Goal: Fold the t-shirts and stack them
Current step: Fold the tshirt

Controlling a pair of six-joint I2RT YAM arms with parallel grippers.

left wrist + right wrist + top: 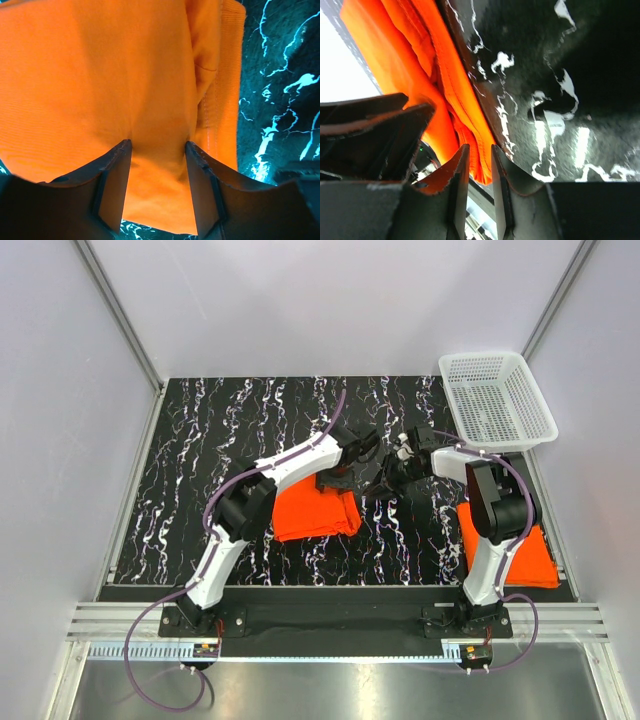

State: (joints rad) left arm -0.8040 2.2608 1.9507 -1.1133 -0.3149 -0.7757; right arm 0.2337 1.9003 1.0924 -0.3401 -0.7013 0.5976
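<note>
Orange near shirt (535,558) lies by the right arm (497,505). At the middle shirt (312,515), left gripper (156,147) straddles cloth, right gripper (477,160) stands narrow at its edge; whether either holds, I cannot tell. Uneven pulling could undo the fold.

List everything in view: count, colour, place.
mid-table t-shirt: one, orange, folded, under the left arm
right t-shirt pile: one pile, orange, near right corner, shirts uncountable
mesh basket: one, white, far right corner
table: one, black with white veining
left arm: one, white and black, reaching mid-table
right arm: one, white and black, reaching mid-table
left pincer: black, on the mid-table t-shirt
right pincer: black, at that shirt's edge
</note>
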